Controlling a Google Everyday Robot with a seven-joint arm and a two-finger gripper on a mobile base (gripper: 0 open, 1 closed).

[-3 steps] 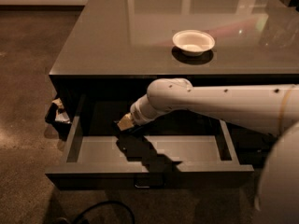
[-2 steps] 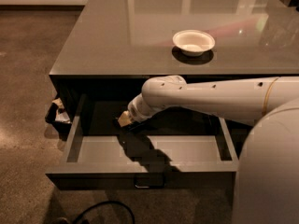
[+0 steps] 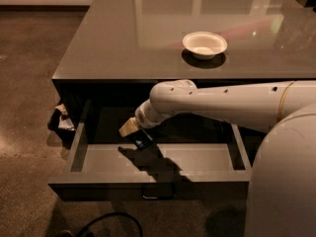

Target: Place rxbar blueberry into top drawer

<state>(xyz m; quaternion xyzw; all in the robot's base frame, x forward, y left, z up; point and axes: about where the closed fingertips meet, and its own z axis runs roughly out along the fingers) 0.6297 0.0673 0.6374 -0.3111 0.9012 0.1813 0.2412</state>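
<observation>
The drawer stands pulled fully open under the desk, and the arm reaches into it from 3 o'clock. Over the last second the end effector has barely shifted. It stays low over the back left part of the drawer, with only the elbow creeping a little toward 9 o'clock. The blue snack bar shows as a dark wrapper right at the end effector's 4 o'clock, above the drawer floor. Whether the end effector pinches it or has let go cannot be told. The carry looks finished. The white bowl sits untouched on the desk at 1 o'clock.
</observation>
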